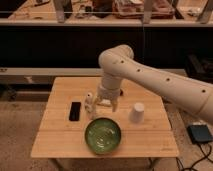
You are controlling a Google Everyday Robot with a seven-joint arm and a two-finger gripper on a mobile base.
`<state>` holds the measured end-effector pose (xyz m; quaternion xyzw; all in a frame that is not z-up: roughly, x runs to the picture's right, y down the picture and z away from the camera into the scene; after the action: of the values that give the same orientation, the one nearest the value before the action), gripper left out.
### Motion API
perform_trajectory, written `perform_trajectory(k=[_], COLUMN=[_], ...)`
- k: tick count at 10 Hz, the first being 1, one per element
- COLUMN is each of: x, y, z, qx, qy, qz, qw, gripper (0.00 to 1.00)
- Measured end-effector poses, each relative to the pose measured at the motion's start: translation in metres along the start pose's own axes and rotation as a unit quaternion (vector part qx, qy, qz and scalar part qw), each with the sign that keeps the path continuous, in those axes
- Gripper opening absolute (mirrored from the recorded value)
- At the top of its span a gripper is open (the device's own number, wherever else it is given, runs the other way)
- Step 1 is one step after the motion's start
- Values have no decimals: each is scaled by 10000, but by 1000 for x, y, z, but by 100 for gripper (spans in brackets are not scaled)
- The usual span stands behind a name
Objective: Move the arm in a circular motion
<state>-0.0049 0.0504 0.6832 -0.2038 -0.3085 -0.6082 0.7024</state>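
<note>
The arm (150,75) reaches across the desk (52,142), its end effector (106,105) hanging just behind the green bowl (103,135), prongs spread and empty. Likely partway round the circle; the next arc should clear the cup (137,112) right of the bowl.

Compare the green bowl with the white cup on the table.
The green bowl is dark green, the white cup plain white. The bowl is wide and low, the cup narrow and taller. The bowl sits near the front edge of the wooden table, the cup farther back and to the picture's right. Both stand on that table; the arm holds its gripper above it, behind the bowl.
</note>
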Motion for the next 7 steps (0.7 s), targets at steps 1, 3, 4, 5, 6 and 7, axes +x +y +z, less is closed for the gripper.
perform_trajectory(k=[1,3,4,5,6,7], x=[30,100,123,142,158,166], y=[7,33,48,64,91,136], z=[4,10,9,6,1,-12], qx=[-94,-273,-359,-431,-513,-623], qy=[176,555,714,840,973,1130], qz=[-8,158,292,460,720,1225], qw=[9998,9980,9964,9945,9913,9840], gripper=[60,60,60,60,60,60])
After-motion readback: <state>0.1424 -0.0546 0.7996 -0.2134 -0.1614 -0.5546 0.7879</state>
